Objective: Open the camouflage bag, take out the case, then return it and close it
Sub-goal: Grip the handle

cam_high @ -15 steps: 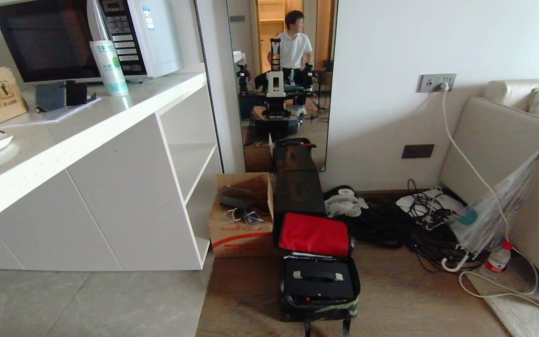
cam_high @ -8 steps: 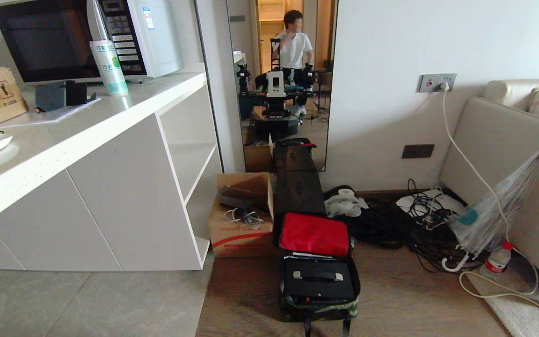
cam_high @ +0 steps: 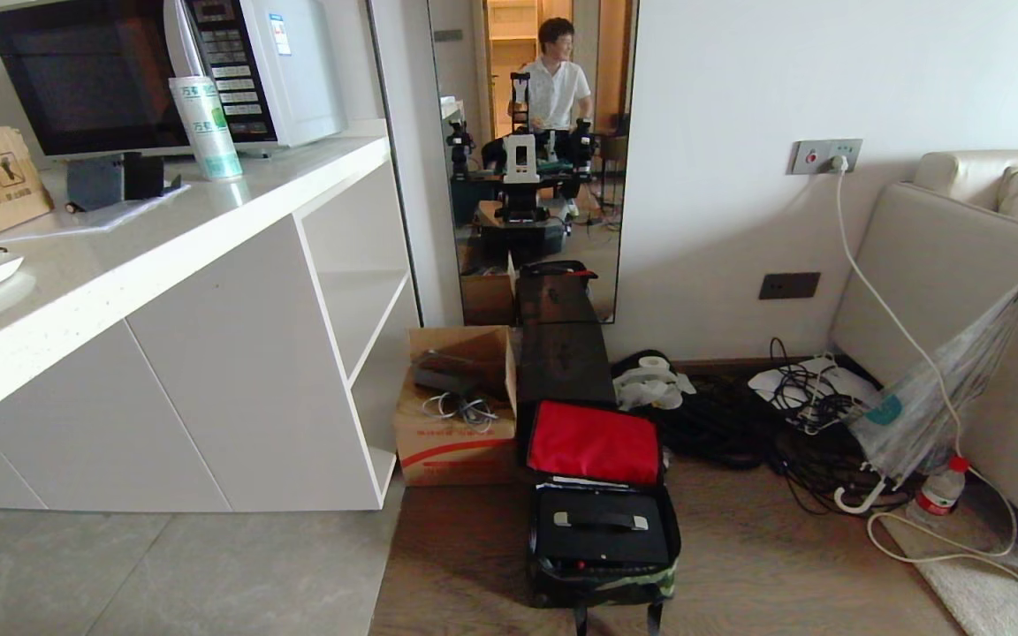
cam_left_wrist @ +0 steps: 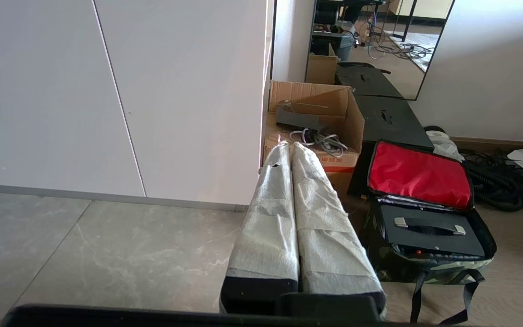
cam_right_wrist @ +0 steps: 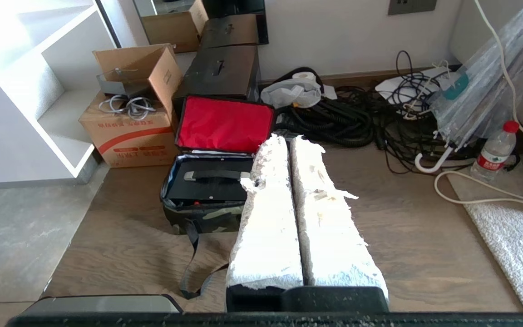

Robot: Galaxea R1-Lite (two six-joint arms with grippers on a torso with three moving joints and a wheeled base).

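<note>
Head view: the soft green-and-black camouflage fabric bag lies open on the wooden floor, its red-lined lid folded back against a tall black box. The flat black rigid case with a silver-mounted handle sits inside the bag. A brown cardboard carton stands just beside the bag, next to the white cabinet. Neither arm appears here — only a mirror on the wall reflects the robot and a standing person.

Left wrist view: the left gripper, fingers wrapped in white padding, is closed with the pads pressed together and holds nothing. It hangs above the floor, its tips pointing toward the carton; the bag and case lie off to one side of it, apart from it.

Right wrist view: the right gripper, likewise wrapped in white, is closed and empty. The open bag with the case inside lies near it, on the cabinet side — its fingers overlap the bag's edge in this picture, but contact cannot be told. A clear plastic folded umbrella and a red-capped water bottle lie well apart on the other side.
</note>
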